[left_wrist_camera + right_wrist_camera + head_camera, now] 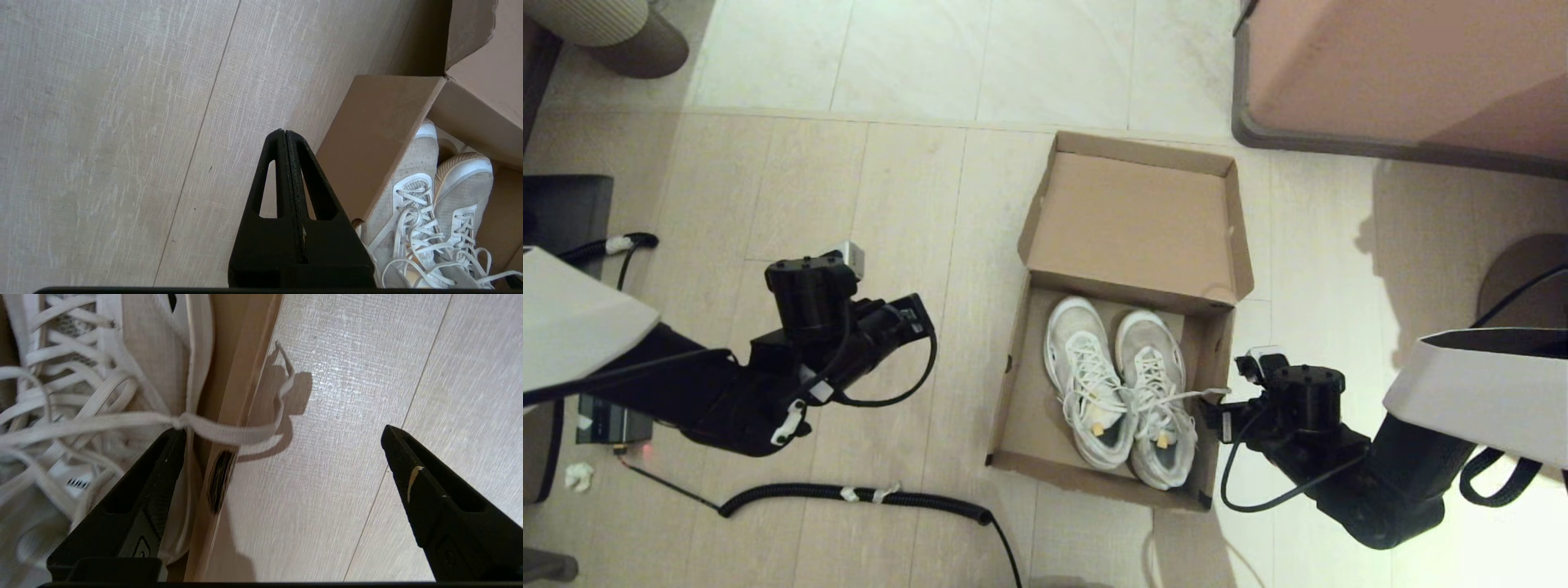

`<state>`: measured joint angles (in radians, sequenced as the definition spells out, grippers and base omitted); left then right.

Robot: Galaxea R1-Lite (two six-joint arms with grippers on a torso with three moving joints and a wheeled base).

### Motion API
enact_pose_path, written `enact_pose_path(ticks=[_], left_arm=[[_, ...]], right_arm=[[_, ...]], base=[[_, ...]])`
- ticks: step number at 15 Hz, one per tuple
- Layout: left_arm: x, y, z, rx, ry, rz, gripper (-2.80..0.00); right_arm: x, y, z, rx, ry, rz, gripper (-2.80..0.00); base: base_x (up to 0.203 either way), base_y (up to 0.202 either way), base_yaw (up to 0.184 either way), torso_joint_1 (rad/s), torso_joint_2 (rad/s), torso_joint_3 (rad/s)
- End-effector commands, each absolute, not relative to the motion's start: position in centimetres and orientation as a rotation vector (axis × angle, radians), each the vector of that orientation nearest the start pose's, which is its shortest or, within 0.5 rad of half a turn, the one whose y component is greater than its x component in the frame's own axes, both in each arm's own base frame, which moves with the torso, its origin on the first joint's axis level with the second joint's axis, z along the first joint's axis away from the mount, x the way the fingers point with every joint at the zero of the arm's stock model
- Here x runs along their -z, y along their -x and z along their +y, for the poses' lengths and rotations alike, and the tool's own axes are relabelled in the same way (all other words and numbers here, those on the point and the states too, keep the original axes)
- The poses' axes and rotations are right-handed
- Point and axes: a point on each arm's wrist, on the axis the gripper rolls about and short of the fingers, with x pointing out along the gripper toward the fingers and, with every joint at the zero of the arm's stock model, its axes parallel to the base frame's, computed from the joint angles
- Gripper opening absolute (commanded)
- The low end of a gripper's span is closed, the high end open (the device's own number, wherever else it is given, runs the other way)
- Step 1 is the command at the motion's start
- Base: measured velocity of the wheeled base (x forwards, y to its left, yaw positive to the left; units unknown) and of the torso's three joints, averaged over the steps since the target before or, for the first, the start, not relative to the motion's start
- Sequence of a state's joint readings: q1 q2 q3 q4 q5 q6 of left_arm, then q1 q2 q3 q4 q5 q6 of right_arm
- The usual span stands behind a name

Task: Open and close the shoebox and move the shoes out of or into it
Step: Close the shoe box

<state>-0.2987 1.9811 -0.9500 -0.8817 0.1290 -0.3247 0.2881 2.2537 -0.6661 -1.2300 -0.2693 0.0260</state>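
The brown cardboard shoebox point(1013, 384) stands open on the floor, its hinged lid point(1135, 224) leaning back. Inside, the pair of white lace-up shoes point(1119, 384) lies side by side with toes toward the lid. One lace point(1205, 394) trails over the box's right wall. My right gripper point(1214, 418) is open at that wall. In the right wrist view it point(282, 430) straddles the wall point(235, 408), one finger point(155, 477) inside by the shoe point(147, 363), under the lace point(229, 433). My left gripper point(919, 317) is shut and empty, left of the box; its tip point(284, 132) hangs above the floor beside the box wall point(376, 143).
A big pinkish-brown furniture block with a grey base point(1405, 73) stands at the back right. A coiled black cable point(866, 494) lies on the floor near the box's front left. A round ribbed object point(621, 33) and dark equipment point(564, 212) stand at the left.
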Motion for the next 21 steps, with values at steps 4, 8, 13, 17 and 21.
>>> enact_pose_path(ticks=[4,8,13,17,21], left_arm=[[-15.0,-36.0,-10.6,0.140,0.296,0.164,-2.80],[-15.1,-35.9,-10.6,0.138,0.297,0.162,-2.80],[-15.2,-35.9,-10.6,0.126,0.297,0.158,-2.80],[-15.3,-35.9,-10.4,0.124,0.298,0.154,-2.80],[-15.8,-35.5,-10.1,0.122,0.301,0.142,-2.80]], right_arm=[[-2.4,-35.6,9.9,0.017,0.069,0.296,0.00],[-3.8,-36.3,10.0,0.055,0.035,0.186,0.00],[-4.6,-36.9,10.1,0.071,0.015,0.126,0.00],[-6.0,-37.5,10.5,0.062,-0.005,0.067,0.00],[-6.9,-37.0,14.0,-0.029,-0.016,0.031,0.00]], base=[[0.000,0.000,0.000,0.000,0.00,0.000],[0.000,0.000,0.000,0.000,0.00,0.000],[0.000,0.000,0.000,0.000,0.00,0.000],[0.000,0.000,0.000,0.000,0.00,0.000],[0.000,0.000,0.000,0.000,0.00,0.000]])
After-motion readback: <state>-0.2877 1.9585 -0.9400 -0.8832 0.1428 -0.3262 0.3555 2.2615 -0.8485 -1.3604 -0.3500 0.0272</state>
